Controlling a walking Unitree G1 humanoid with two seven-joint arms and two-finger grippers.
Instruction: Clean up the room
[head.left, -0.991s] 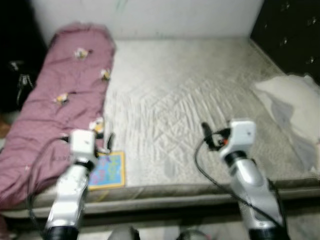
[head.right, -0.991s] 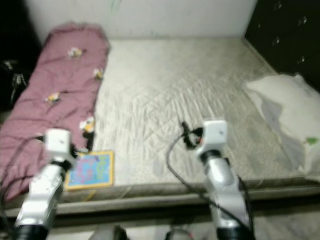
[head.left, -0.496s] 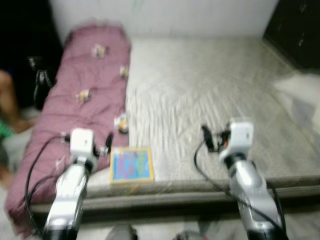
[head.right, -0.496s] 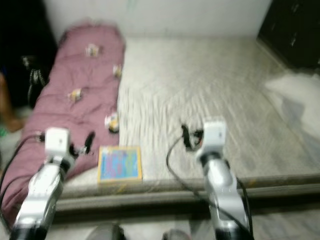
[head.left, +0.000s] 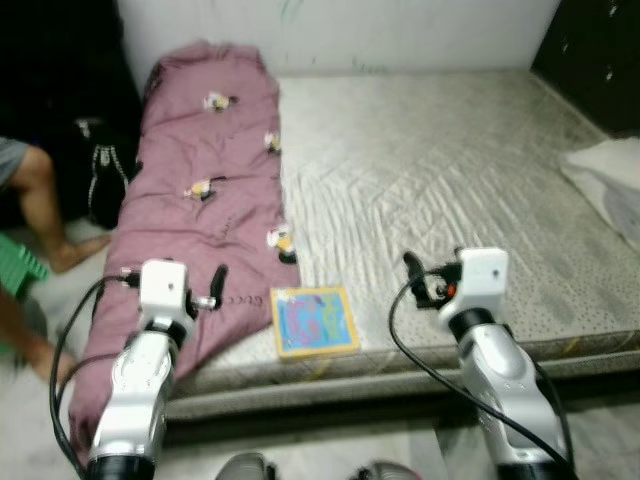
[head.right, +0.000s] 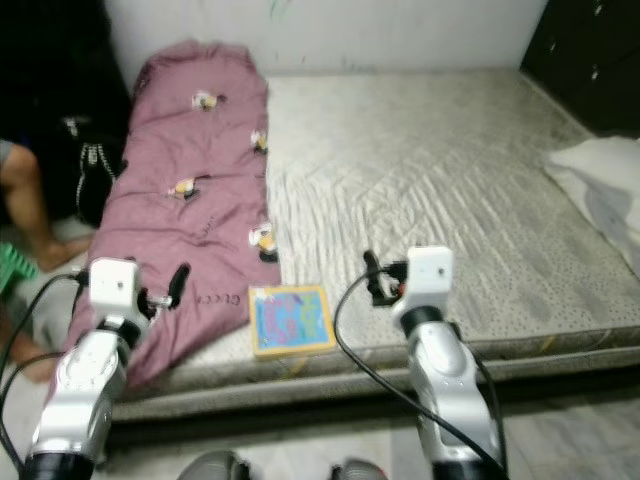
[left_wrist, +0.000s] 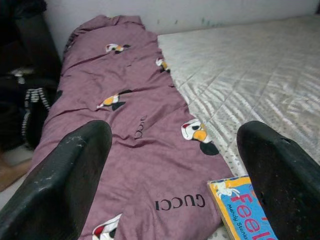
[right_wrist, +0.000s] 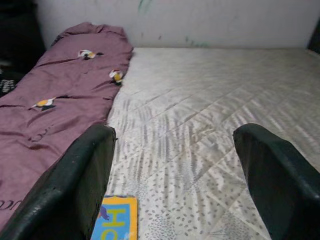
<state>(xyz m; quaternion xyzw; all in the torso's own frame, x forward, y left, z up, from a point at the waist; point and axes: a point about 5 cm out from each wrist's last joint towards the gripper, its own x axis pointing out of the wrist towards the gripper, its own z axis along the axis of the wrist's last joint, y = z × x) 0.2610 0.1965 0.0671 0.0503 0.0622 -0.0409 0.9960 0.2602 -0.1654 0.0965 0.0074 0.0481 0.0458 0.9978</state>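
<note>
- A bare quilted mattress (head.left: 440, 170) is lying against a white wall, with a maroon Gucci-print blanket (head.left: 205, 200) stretching along its left side.
- A colourful children's book (head.left: 314, 321) is sitting flat near the mattress's front edge, just beside the blanket's hem.
- The left gripper (left_wrist: 170, 165) is hovering above the blanket with its 2 fingers spread wide, holding nothing.
- The right gripper (right_wrist: 172, 170) is hanging over the mattress, fingers likewise parted and empty.
- A white pillow (head.left: 610, 185) is resting at the right edge.
- A person's bare leg (head.left: 45, 205) is showing at far left, beside a dark bag (head.left: 100, 175).
</note>
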